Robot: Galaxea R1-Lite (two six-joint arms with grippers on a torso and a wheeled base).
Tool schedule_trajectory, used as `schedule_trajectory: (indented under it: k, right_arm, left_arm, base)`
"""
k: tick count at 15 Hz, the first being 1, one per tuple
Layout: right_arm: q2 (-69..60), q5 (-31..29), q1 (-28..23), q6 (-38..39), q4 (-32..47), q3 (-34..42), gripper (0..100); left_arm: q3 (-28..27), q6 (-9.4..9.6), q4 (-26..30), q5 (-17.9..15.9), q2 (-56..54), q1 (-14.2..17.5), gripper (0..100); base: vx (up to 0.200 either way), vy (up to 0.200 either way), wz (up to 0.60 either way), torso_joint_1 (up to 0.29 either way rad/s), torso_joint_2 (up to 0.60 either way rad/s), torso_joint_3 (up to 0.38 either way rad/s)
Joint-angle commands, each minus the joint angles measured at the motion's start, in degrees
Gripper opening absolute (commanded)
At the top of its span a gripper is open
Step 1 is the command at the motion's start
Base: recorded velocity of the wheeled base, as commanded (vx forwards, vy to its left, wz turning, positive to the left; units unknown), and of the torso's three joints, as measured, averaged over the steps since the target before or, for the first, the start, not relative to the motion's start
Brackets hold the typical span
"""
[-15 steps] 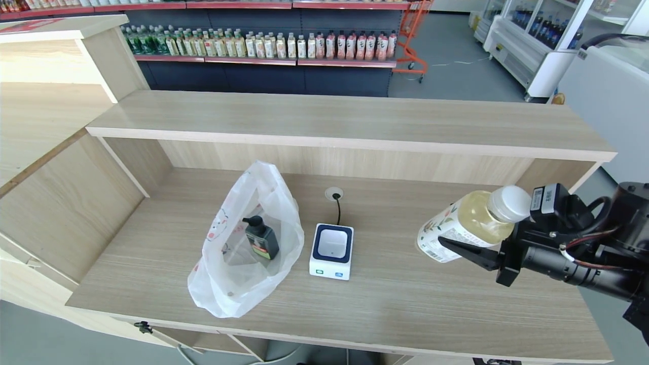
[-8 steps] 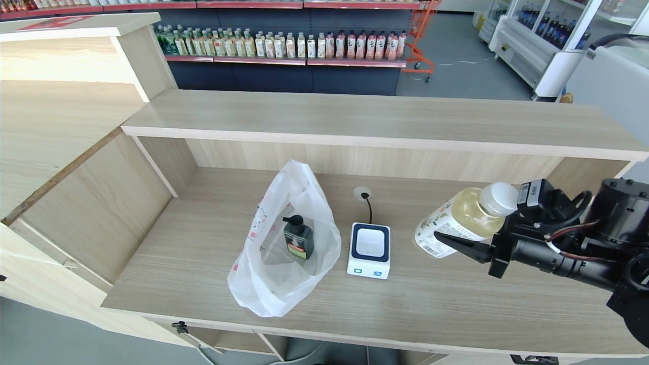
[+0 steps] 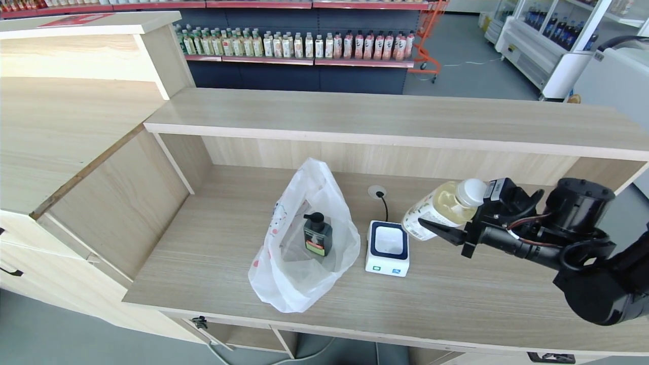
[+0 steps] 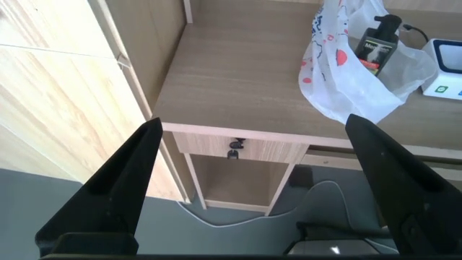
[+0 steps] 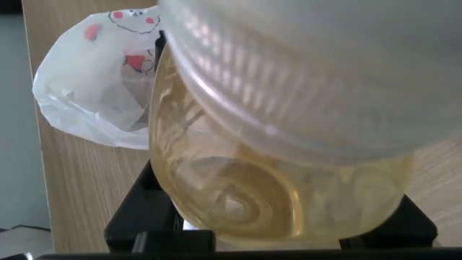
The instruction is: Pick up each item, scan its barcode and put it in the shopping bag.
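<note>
A clear bottle of pale yellow drink (image 3: 440, 208) with a white cap hangs tilted over the counter, just right of and above the white barcode scanner (image 3: 388, 247). My right gripper (image 3: 432, 217) is shut on the bottle (image 5: 289, 152), whose body sits between the dark fingers (image 5: 141, 224). The white shopping bag (image 3: 304, 238) stands open left of the scanner, with a dark pump bottle (image 3: 318, 237) inside it. My left gripper (image 4: 254, 123) is open and holds nothing, high by the counter's front edge, with the bag (image 4: 354, 72) and the pump bottle (image 4: 377, 47) beyond it.
A raised ledge (image 3: 385, 119) runs along the back of the wooden counter (image 3: 456, 304), and a side wall (image 3: 127, 203) closes its left end. The scanner's cable goes to a grommet (image 3: 376, 192). A drawer lock (image 4: 234, 148) sits under the front edge.
The head camera has swung, shifting the whole picture to the right. My right gripper has carried the drink bottle left, from well right of the scanner to just beside it.
</note>
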Motion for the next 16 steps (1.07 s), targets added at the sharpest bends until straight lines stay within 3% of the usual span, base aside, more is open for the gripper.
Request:
schedule_trajectory:
  k: [1, 16]
  right_arm:
    - [6.1, 0.05, -0.32, -1.42, -1.68, -0.39, 0]
    - [20.25, 3.48, 1.78, -9.07, -1.94, -16.65, 0]
  left_arm:
    - [0.01, -0.02, -0.01, 0.01, 0.0, 0.0, 100]
    - [0.01, -0.02, -0.01, 0.01, 0.0, 0.0, 100]
  base:
    - [0.0, 0.0, 0.0, 0.0, 0.0, 0.0]
    - [0.0, 0.0, 0.0, 0.0, 0.0, 0.0]
